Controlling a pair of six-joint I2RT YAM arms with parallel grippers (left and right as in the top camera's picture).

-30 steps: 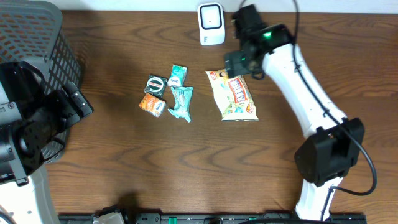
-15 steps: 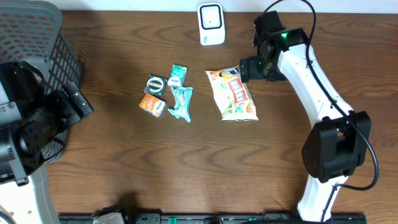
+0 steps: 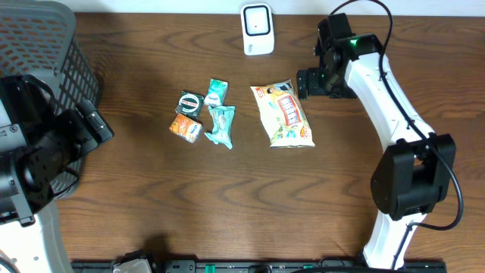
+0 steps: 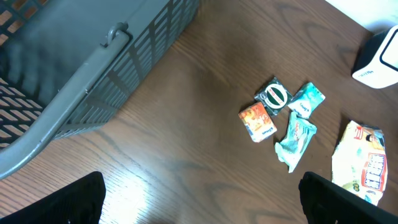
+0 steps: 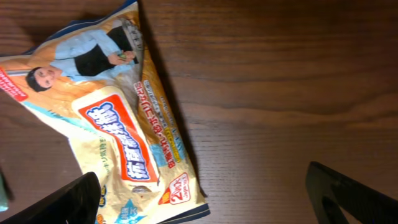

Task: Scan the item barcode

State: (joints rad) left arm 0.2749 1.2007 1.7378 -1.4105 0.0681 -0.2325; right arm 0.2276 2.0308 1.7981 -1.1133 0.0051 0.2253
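The yellow-and-white printed snack bag (image 3: 284,114) lies flat on the dark wooden desk (image 3: 242,197), printed face up, a little right of the middle. The right hand (image 3: 305,82) hovers just beside the bag's top right corner, at its 2 o'clock, with its fingers spread wide and nothing between them. The white box-shaped scanner (image 3: 258,29) stands at the bag's 11 o'clock, by the far edge. At 9 o'clock sits a cluster of small packets: two teal wrappers (image 3: 220,125), a square dark one with a round green-and-white label (image 3: 189,102) and an orange one (image 3: 184,127). Farther out at 9 o'clock the left hand (image 3: 89,125) is wide and empty, beside the grey mesh basket (image 3: 38,45).
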